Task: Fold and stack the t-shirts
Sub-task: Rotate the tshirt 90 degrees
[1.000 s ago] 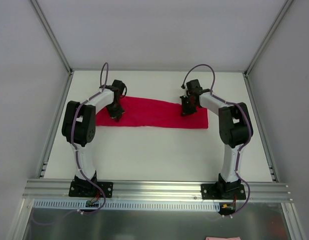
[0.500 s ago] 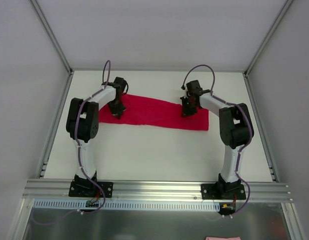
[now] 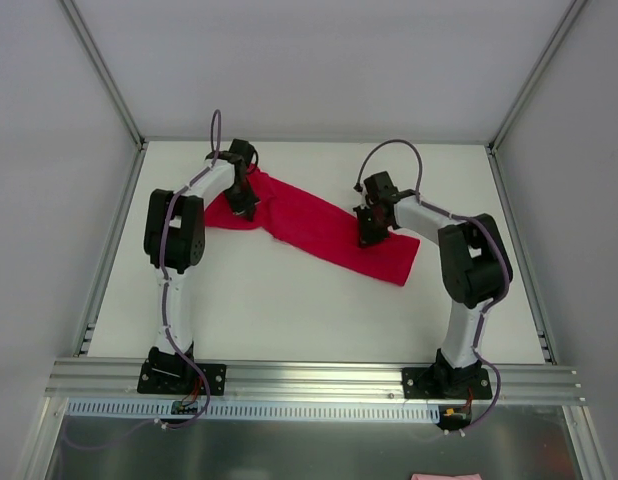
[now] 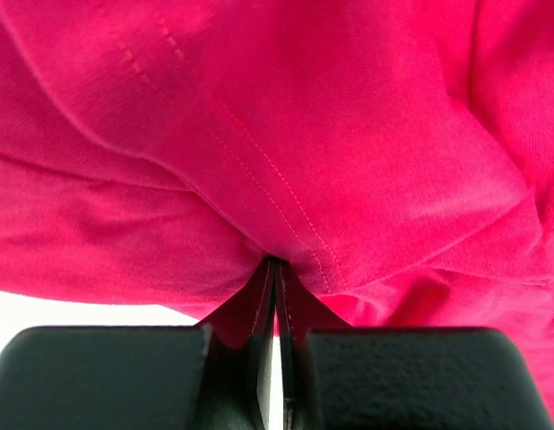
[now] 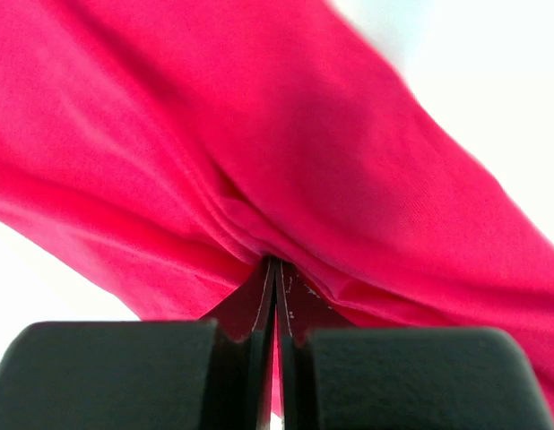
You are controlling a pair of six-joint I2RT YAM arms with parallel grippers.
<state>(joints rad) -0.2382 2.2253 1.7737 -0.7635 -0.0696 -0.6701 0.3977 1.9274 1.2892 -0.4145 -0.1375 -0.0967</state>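
White bench [image 3: 289, 310] in front of a pale back wall [image 3: 309, 70] carries 1 crimson t-shirt [image 3: 314, 222], which spans the gap between the 2 hands; the left hand [image 3: 241, 207] is clamped tight on cloth near one end; the right hand [image 3: 366, 236] is clamped tight on cloth near the other. A short stretch of fabric runs on past each hand; beyond the right hand it ends in a blunt corner, beyond the left hand in a small bunched flap.

Its long axis lies on a slant; the end at the left hand sits nearer the back wall than the end at the right hand.

It is gathered into a long narrow band, plain red with no print; in the left wrist view a stitched hem line runs down to the pinched fingertips [image 4: 255, 305], with soft folds fanning out; in the right wrist view layered folds meet at the closed fingers [image 5: 250, 309], slightly blurred.
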